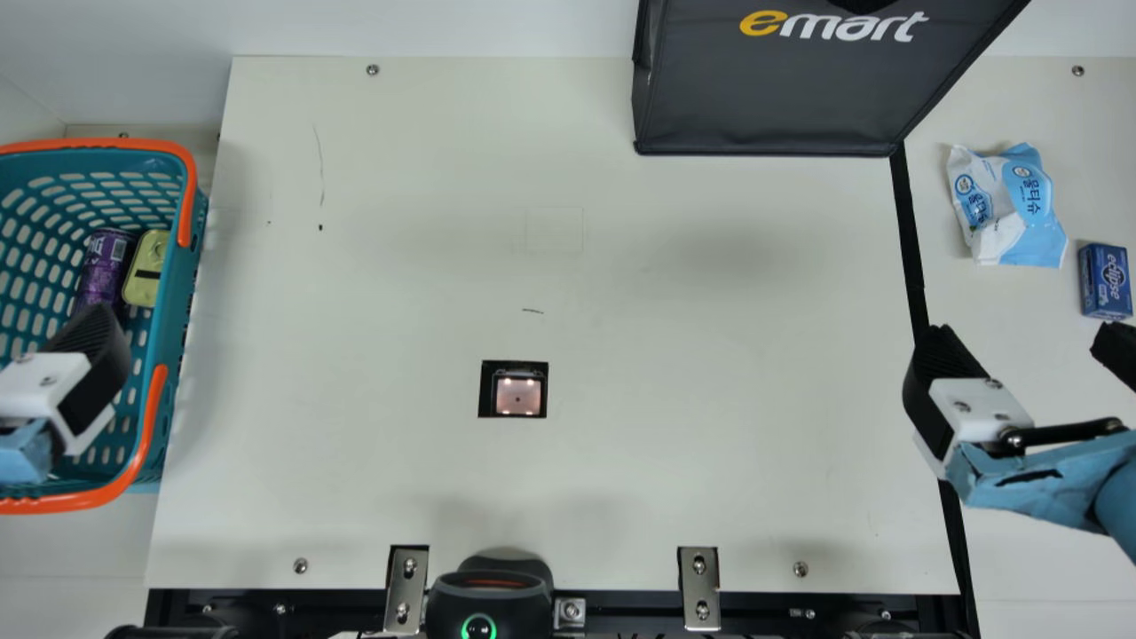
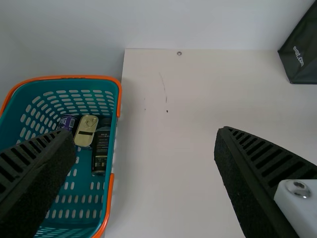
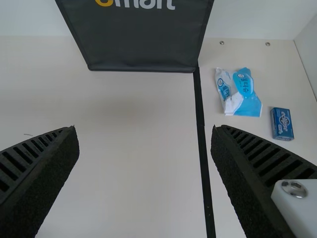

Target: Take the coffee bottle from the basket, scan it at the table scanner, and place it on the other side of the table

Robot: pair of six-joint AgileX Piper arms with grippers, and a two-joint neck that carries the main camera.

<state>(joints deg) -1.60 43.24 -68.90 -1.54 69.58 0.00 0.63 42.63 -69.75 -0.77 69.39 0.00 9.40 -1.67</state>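
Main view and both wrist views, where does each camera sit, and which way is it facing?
Main: on the neck, looking steeply down on the table; parts of the left gripper and right gripper show.
Left wrist: past its own two fingers, over the basket and table.
Right wrist: past its own two fingers, over the table and blue-and-white packet.
Shared: main and left wrist, the basket; main and right wrist, the packet.

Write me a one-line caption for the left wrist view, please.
Left gripper open; teal basket holding a dark bottle, yellow tin and purple can.
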